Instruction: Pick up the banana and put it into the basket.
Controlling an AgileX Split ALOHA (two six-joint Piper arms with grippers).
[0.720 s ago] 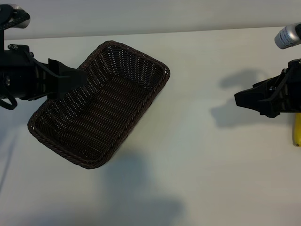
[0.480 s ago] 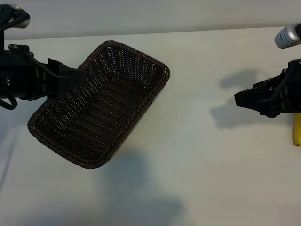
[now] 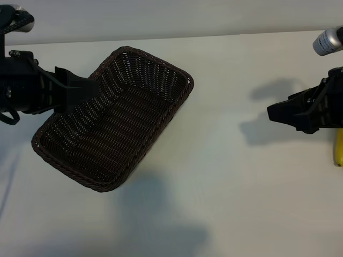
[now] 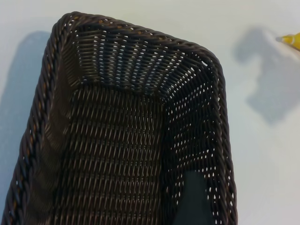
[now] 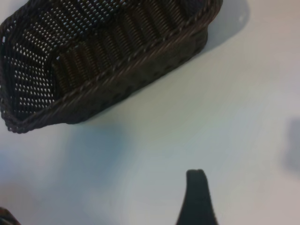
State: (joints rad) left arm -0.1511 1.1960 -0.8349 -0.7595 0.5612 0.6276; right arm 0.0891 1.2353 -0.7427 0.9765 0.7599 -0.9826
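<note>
Nothing had shifted since the earlier frames. At the bench's [image 3: 225,176] left edge the left gripper [image 3: 88,88] hung over the basket's [image 3: 115,128] rim, jaws spread wide and holding nothing. By the right edge the right gripper [image 3: 274,112] hovered, also wide and empty. Just beside it, the banana [image 3: 338,150] lay against the right edge, well apart from the basket.

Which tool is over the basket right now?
The left tool, reaching over the basket's rim. The right tool hangs over bare table beside the banana.
</note>
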